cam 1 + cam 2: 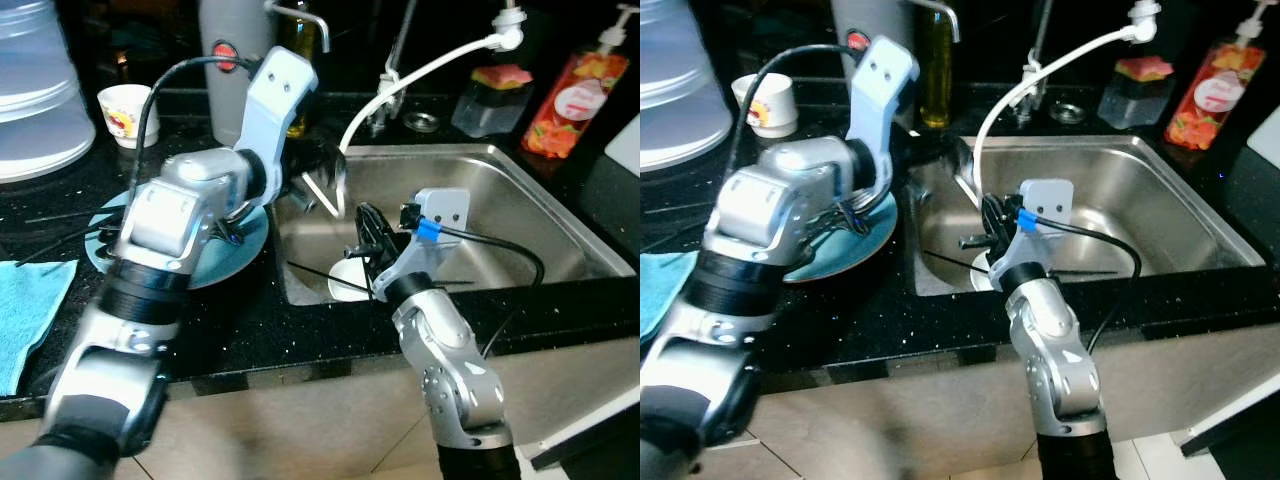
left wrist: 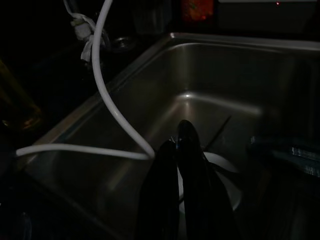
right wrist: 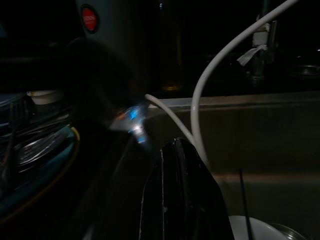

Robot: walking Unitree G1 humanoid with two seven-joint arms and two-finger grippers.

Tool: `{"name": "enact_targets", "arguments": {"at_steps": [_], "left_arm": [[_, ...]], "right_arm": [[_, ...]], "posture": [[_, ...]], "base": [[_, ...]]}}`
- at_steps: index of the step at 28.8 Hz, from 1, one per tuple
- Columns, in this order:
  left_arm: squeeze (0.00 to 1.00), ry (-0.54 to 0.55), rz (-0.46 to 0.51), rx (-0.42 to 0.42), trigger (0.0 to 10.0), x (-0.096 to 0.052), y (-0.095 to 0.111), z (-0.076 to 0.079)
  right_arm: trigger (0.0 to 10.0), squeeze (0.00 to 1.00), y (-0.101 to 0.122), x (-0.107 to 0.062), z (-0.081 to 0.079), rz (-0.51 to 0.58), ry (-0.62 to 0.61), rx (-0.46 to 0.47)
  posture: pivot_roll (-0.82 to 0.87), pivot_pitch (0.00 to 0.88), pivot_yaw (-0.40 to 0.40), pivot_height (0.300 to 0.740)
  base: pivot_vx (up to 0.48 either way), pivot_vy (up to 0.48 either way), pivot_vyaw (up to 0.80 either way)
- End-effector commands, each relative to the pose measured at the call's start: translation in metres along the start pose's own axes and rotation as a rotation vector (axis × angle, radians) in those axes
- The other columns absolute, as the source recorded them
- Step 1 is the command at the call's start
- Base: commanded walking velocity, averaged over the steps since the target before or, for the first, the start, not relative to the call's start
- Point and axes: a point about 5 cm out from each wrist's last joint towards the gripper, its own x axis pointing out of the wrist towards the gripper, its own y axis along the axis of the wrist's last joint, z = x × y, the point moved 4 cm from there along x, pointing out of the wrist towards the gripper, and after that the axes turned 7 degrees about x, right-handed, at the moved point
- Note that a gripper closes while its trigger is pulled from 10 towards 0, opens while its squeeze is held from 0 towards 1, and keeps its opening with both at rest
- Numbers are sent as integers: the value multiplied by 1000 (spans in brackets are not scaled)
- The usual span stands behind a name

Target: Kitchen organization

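Two grippers work at the sink point(image 1: 520, 190): left gripper point(image 2: 181, 150) closed, empty; right gripper point(image 3: 175, 165) closed above the white dish point(image 1: 345, 285). Open before descending.

At nine o'clock in the steel sink point(image 1: 520, 215) we're hemmed in: the white hose point(image 1: 400, 85) loops down there, and a white bowl point(image 1: 345, 283) covers the floor at seven. The basin from twelve to four lies bare, room to pass. Beyond the rim at one, soap bottle point(image 1: 572, 100) and sponge point(image 1: 495, 80) stand guard.
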Motion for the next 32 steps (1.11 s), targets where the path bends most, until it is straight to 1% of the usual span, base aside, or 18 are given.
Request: {"name": "enact_targets", "arguments": {"at_steps": [1, 2, 3, 4, 5, 6, 7, 8, 12, 13, 16, 19, 21, 22, 23, 24, 29, 32], "left_arm": [[0, -72, 23, 26, 10000, -2, 1, 8], [0, -72, 23, 26, 10000, -2, 1, 8], [39, -120, 50, 9, 10000, -4, 2, 14], [212, -160, 66, 10, 10000, -5, 3, 20], [212, -182, 70, 12, 10000, -6, 2, 24], [212, -182, 70, 12, 10000, -6, 2, 24], [490, -190, 67, 14, 10000, -6, 0, 26], [1000, -209, 70, 10, 10000, -6, -2, 29], [1000, -188, 105, 9, 10000, -7, 2, 26], [0, -175, 115, 13, 10000, -8, 4, 25], [0, -106, 115, 17, 10000, -10, 6, 15], [0, 8, 84, 9, 10000, -10, 3, 0], [0, 76, 83, -4, 10000, -11, 3, -10], [0, 133, 97, -5, 10000, -14, 5, -17], [0, 133, 97, -5, 10000, -14, 5, -17], [0, 178, 116, -4, 10000, -18, 8, -22], [0, 242, 152, -24, 10000, -24, 13, -26], [0, 356, 187, -24, 10000, -33, 16, -34]], "right_arm": [[10000, 0, -1, 0, 2, 1, -9, 0], [10000, 0, -1, 0, 2, 1, -9, 0], [10000, 0, -1, 1, 2, 2, -9, 0], [10000, 0, 0, 1, 3, 4, -11, -2], [10000, 0, 0, 1, 3, 5, -14, -5], [10000, 0, 0, 1, 3, 5, -14, -5], [10000, 0, 0, 1, 4, 6, -18, -8], [10000, 0, 1, 1, 8, 8, -31, -16], [10000, 0, 3, 0, 13, 12, -53, -23], [10000, 0, 4, 0, 13, 14, -57, -24], [10000, 0, 4, 0, 15, 16, -63, -25], [10000, 0, 4, 0, 15, 18, -66, -24], [10000, 0, 4, 1, 15, 22, -71, -23], [10000, 0, 5, 1, 16, 27, -79, -22], [10000, 0, 5, 1, 16, 27, -79, -22], [10000, 0, 5, 2, 17, 29, -89, -24], [10000, 0, 6, 1, 22, 37, -119, -3], [10000, 0, 9, 1, 32, 57, -186, 49]], "posture": [[269, 0, -35, 740], [269, 0, -35, 740], [268, 1, -37, 740], [265, 1, -38, 740], [265, 1, -38, 740], [265, 1, -38, 740], [263, 1, -38, 740], [259, 2, -40, 740], [256, 4, -42, 740], [256, 4, -43, 740], [256, 5, -43, 740], [260, 6, -46, 740], [259, 5, -47, 740], [260, 5, -48, 740], [260, 5, -48, 740], [260, 5, -48, 740], [263, 5, -50, 740], [264, 2, -54, 740]], "base": [[0, 0, 0], [0, 0, 0], [0, 0, 0], [0, 0, 0], [0, 0, 0], [0, 0, 0], [0, 0, 0], [0, 0, 0], [0, 0, 0], [0, 0, 0], [0, 0, 0], [0, 0, 0], [0, 0, 0], [0, 0, 0], [0, 0, 0], [0, 0, 0], [0, 0, 0], [0, 0, 0]]}}
